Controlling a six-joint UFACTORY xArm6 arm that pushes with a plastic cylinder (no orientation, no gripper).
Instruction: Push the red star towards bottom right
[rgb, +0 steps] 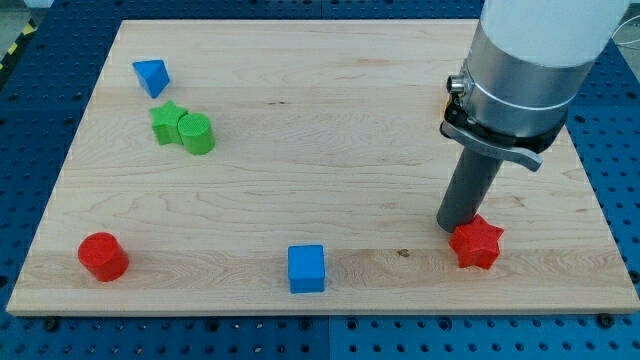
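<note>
No jaws on this rig, so nothing opens, closes or holds; I've just got a rod. My tip (455, 226) is down on the board, touching the red star (476, 243) on its far-left side. The star sits near the board's (330, 120) near-right corner. It looks like a small, light, rigid piece that should slide easily, though the points might make it spin. I'd push through its centre. Blue cube (306, 268) is well off to the left.
</note>
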